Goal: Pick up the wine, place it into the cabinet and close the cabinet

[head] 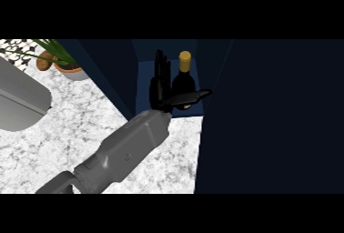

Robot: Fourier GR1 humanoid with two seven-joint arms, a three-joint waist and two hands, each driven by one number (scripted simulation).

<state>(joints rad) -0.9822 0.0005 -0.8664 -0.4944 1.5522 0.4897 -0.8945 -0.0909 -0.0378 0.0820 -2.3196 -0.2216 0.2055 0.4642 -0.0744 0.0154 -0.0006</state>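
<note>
The wine bottle (183, 77), dark with a gold cap, stands upright on the blue floor of the open cabinet (149, 75). My left hand (161, 86) reaches into the cabinet from the lower left. Its fingers (160, 68) are straight and stand just left of the bottle. The thumb (191, 97) stretches right across the front of the bottle's lower body and hides part of it. I cannot tell whether the hand touches the bottle. The hand is open. My right hand shows nowhere.
The cabinet's right door (269, 118) stands open and fills the view's right side; the cabinet's side wall stands left of the bottle. On the marble counter (74, 132), a potted plant (66, 63) sits at the back left and a grey rounded object (20, 102) at the left edge.
</note>
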